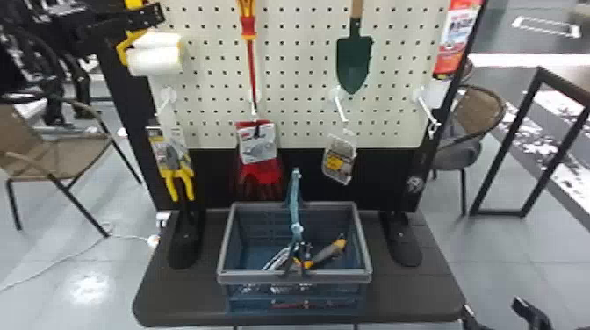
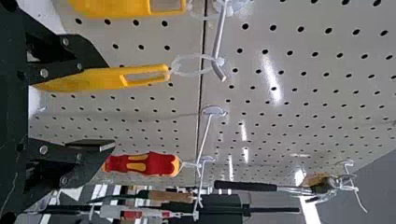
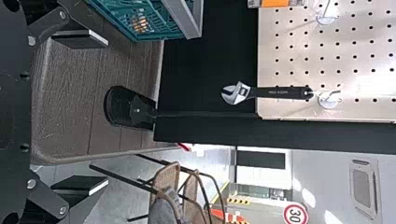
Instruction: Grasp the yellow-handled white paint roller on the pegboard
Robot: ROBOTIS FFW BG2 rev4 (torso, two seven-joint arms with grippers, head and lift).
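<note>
Straddles yellow handle (image 2: 107, 78) of paint roller (image 1: 154, 56) with left gripper (image 2: 108, 102), fingers partly open, nothing clamped, handle nearer one finger. Looks lined up; needs closing to finish grasp. Has right gripper (image 3: 105, 112) low, spread, empty.

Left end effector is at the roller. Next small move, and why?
Probably close the left end effector on the paint roller's yellow handle: its fingers are open and the handle lies between them, close to one finger.
</note>
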